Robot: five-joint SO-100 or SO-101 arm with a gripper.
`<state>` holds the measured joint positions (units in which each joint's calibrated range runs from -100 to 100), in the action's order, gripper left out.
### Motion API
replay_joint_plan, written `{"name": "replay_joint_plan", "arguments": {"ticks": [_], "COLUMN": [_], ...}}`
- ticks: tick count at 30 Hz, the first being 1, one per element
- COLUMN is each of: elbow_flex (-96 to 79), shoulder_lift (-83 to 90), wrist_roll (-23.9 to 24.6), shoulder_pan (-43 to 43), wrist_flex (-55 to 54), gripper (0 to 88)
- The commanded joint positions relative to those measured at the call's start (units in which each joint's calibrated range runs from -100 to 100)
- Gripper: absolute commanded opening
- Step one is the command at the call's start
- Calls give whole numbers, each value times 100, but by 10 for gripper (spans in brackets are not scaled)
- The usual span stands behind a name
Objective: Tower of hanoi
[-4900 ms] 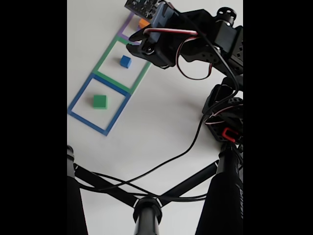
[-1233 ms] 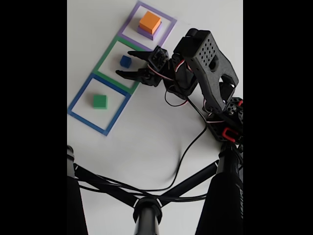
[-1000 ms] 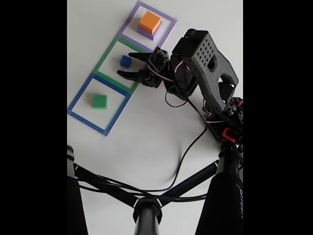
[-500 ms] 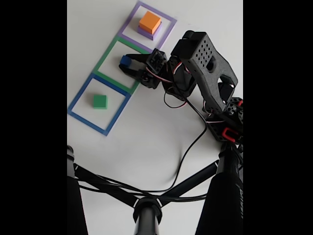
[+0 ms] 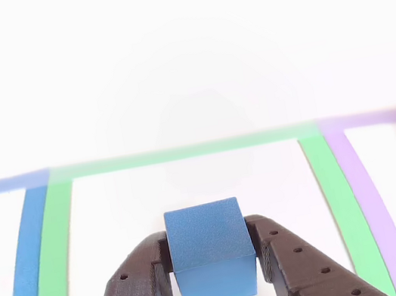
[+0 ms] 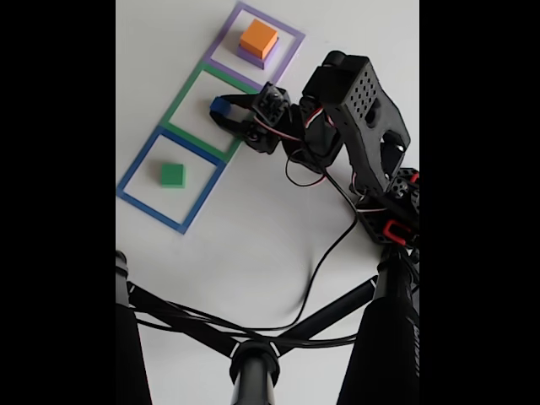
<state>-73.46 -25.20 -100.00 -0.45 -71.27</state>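
Pincer (image 5: pixel 214 268) clamped on the small blue cube (image 5: pixel 209 252) inside the green square outline (image 5: pixel 183 151), white surface (image 5: pixel 167 61) open all around it. Orange-yellow block (image 6: pixel 258 37) sits on the purple block (image 6: pixel 250 57) in the next outline; the green block (image 6: pixel 172 174) lies well apart.

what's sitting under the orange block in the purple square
A purple block lies under the orange block; a rim of it peeks out. Its top face is covered.
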Motion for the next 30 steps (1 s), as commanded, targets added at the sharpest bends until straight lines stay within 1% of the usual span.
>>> {"name": "replay_joint_plan", "arguments": {"ticks": [1,4,9,12,15,16,17,22,26,30], "elbow_flex": [-345,-382,455,1464,2955,3446,3982,6091,7309,8146], "shoulder_lift": [2056,3477,5520,6093,6279,6279,6254,6133,6125,6125], "wrist_roll": [0,0,0,0,0,85,270,879,1099,1234], "shoulder_pan": [-108,-118,-108,-108,-118,-137,-156,-338,-578,-875], "wrist_flex": [1491,3005,6260,8090,10074,10617,11200,13362,14698,15637], "gripper": [46,46,45,42,48,46,46,44,41,41]}}
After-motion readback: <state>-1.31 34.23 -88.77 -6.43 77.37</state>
